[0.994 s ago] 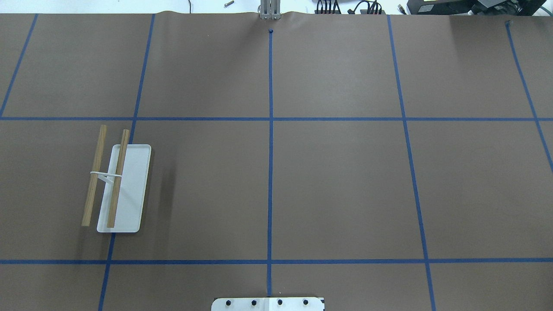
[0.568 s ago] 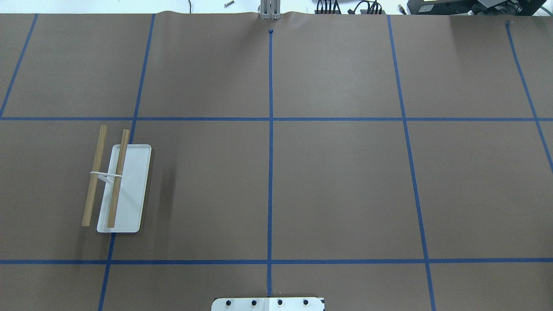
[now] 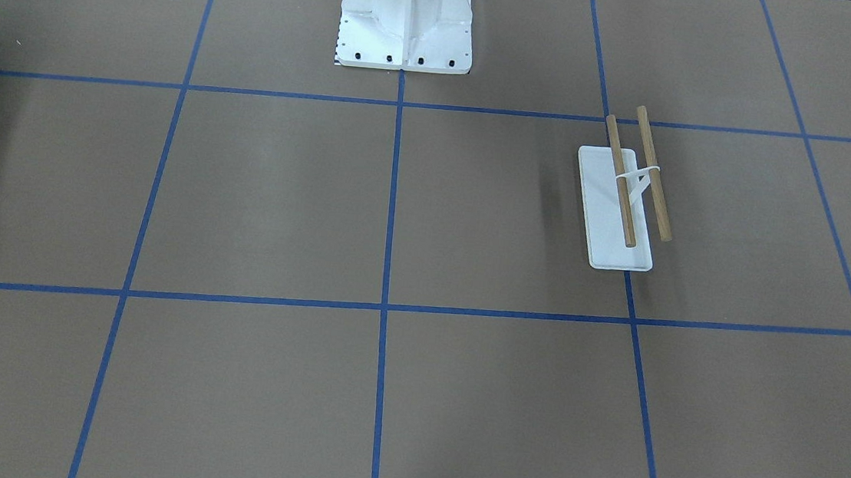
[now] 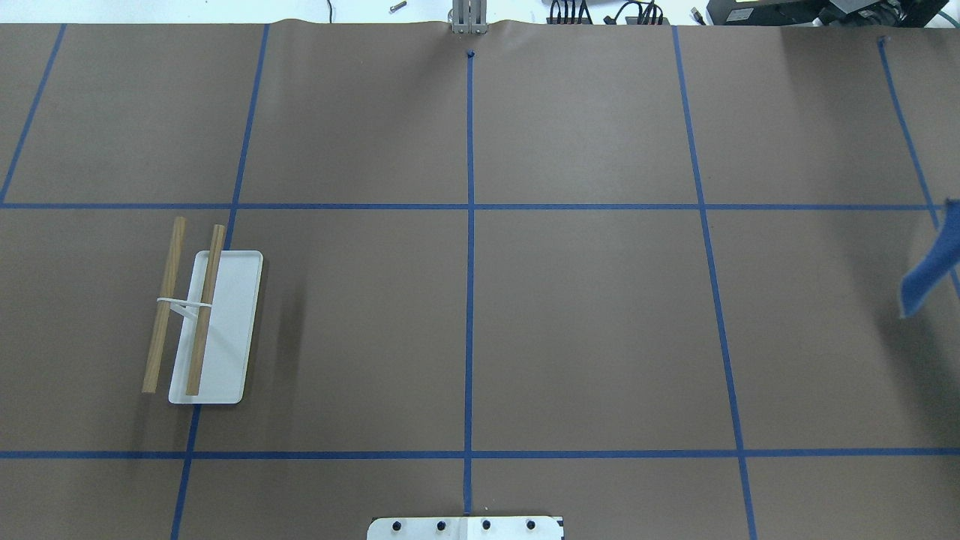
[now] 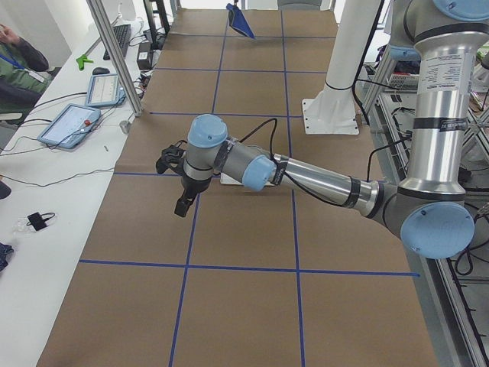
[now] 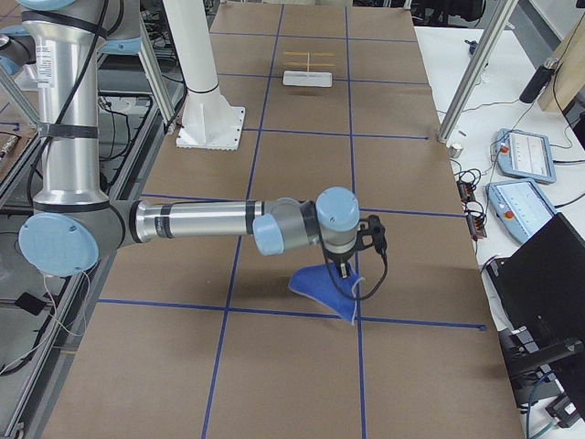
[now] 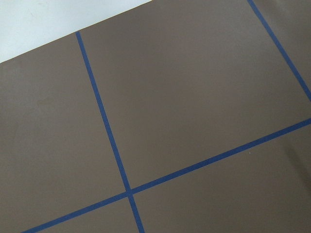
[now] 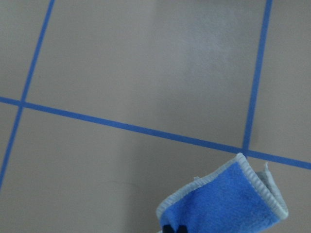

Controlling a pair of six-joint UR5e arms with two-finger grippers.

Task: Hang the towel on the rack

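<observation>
The towel (image 4: pixel 930 262) is bright blue with a pale stitched edge and hangs above the table at the overhead view's right edge. It also shows in the right wrist view (image 8: pixel 228 201) and the exterior right view (image 6: pixel 324 288). My right gripper (image 6: pixel 340 268) is shut on the towel's top, its dark fingertips (image 8: pixel 173 228) just visible. The rack (image 4: pixel 206 315) stands on the left side, with a white base and two wooden dowels, bare; it also shows in the front view (image 3: pixel 625 202). My left gripper (image 5: pixel 182 206) hovers near the rack; I cannot tell if it is open.
The white robot pedestal (image 3: pixel 407 14) is bolted at the table's near middle. Brown paper with blue tape lines covers the table. Side benches hold tablets (image 6: pixel 521 151) and cables. An operator (image 5: pixel 15 61) sits at the far left bench.
The blue towel has come into the overhead view at its right edge, where nothing showed before. The rack has not moved.
</observation>
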